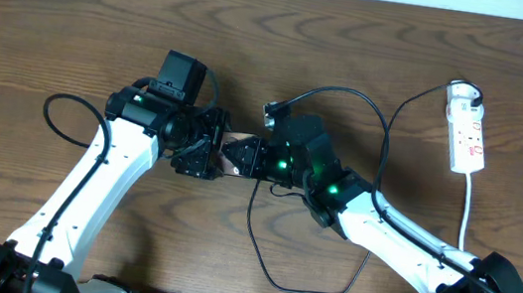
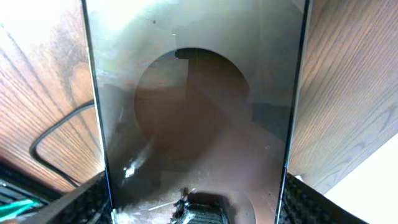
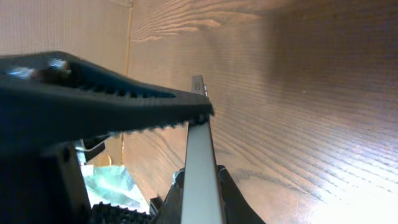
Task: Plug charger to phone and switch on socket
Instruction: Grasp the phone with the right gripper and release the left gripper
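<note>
Holding the phone steady is where this can slip

Judging from the views, the main hazard is the phone (image 1: 237,154) twisting or sliding out while it is passed from the left gripper to the right. It is gripped by its flat faces, its face is glossy, and a crooked pull would lever it against the pads. The left gripper (image 1: 203,151) is letting go of it; in the left wrist view the brownish slab fills the gap between the ribbed pads (image 2: 90,200). The right gripper (image 1: 258,156) meets the phone's other end. Its serrated upper finger (image 3: 124,102) touches the slab, seen edge-on, but I cannot tell whether it is clamped on anything, and no plug tip shows. A second risk is the charger (image 1: 382,151) cable, which loops loose around the right arm and could snag it. The socket (image 1: 467,127) lies well apart, toward the right side of the table (image 1: 57,21), with neither arm near its switch.
</note>
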Motion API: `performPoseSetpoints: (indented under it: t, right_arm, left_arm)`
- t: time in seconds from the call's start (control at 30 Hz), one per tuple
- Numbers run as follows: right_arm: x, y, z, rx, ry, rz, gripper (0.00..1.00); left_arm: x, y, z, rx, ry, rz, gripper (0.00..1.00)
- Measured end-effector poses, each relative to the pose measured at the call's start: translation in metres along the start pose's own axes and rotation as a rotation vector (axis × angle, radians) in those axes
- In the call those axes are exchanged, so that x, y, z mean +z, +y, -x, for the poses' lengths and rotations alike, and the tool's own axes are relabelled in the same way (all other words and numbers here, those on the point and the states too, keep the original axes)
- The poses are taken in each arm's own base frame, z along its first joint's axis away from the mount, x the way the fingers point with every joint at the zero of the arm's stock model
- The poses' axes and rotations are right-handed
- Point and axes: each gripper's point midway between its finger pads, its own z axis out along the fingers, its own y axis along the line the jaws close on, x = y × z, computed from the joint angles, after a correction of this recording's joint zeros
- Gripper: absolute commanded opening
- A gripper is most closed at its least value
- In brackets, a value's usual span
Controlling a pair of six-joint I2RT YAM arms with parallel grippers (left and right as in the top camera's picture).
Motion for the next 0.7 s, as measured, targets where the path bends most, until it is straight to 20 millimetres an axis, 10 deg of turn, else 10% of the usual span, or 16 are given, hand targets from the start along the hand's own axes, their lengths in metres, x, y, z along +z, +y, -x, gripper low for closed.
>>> performPoseSetpoints:
  t: [0.33, 0.7]
  right_arm:
    - [-0.005, -0.013, 0.015, 0.038, -0.032, -0.026, 0.01]
    - [-0.025, -0.039, 0.053, 0.13, -0.113, -0.053, 0.01]
  left_arm:
    - [-0.008, -0.005, -0.004, 0.071, 0.059, -0.03, 0.9]
    - [-0.083, -0.045, 0.009, 0.462, 0.158, -0.37, 0.9]
